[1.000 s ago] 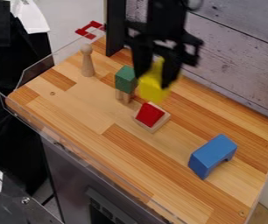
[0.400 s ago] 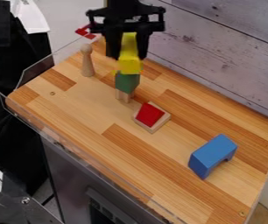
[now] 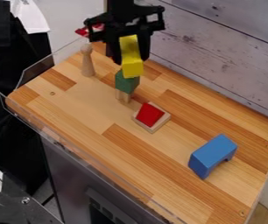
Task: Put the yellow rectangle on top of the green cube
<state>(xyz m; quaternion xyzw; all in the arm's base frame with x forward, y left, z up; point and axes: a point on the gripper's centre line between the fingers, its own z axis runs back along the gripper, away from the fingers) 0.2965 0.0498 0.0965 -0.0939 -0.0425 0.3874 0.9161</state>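
Yellow rectangle (image 3: 132,68) held over green cube (image 3: 126,84)

The black gripper (image 3: 131,60) hangs down from the top edge of the camera view, closed on the yellow rectangle, with one finger at each side of it. The yellow rectangle is long and roughly upright, leaning slightly, its lower end directly above the green cube. That end appears to meet the cube's top, though from this slant I cannot be sure whether they touch or a thin gap remains.

The green cube sits raised on a pale wooden support (image 3: 123,96), near the back of the striped wooden tabletop (image 3: 89,105). Beside it, toward the view's left, stands a wooden peg figure (image 3: 87,63) with a round head. Nearer the camera, a red block (image 3: 149,114) lies on a pale wooden block (image 3: 154,127). Well apart from these, toward the lower right, a blue arch block (image 3: 212,155) rests on the tabletop, its cutout facing down and toward the view's right. Another red piece (image 3: 82,31) shows at the far corner. A clear rim (image 3: 43,70) runs along the left side, and a pale plank wall (image 3: 218,52) rises behind.
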